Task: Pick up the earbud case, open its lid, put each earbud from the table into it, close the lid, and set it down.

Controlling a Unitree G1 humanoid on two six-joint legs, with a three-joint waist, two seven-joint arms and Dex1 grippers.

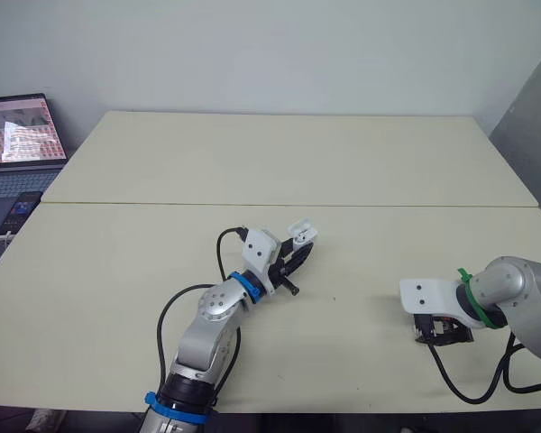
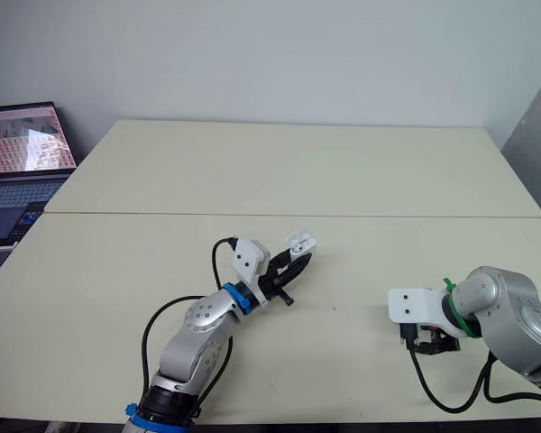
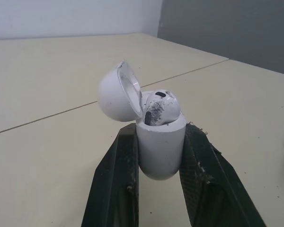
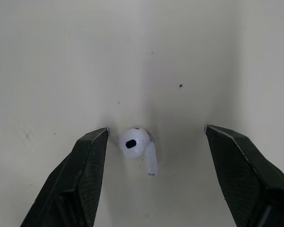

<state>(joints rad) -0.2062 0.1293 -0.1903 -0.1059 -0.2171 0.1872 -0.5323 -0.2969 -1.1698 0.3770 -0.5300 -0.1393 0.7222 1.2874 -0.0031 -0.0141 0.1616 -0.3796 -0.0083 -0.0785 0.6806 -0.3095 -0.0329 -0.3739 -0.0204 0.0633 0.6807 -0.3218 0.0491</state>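
White earbud case [image 3: 161,151], lid up and one earbud [image 3: 158,106] seated inside, is clamped in the left tool [image 3: 160,137], while the right tool [image 4: 156,129], spread wide, straddles the second earbud [image 4: 137,146] on the counter [image 4: 132,56].

Both eye views look forward and down from the head, sharing most of the table [image 1: 343,162]. The left wrist view looks low across it; the right faces straight down, close.

You won't find any text, label or number you can read here — the laptop screen [image 1: 16,131] off the counter's [image 1: 298,162] far left corner shows rows of reddish content, too small to make out.
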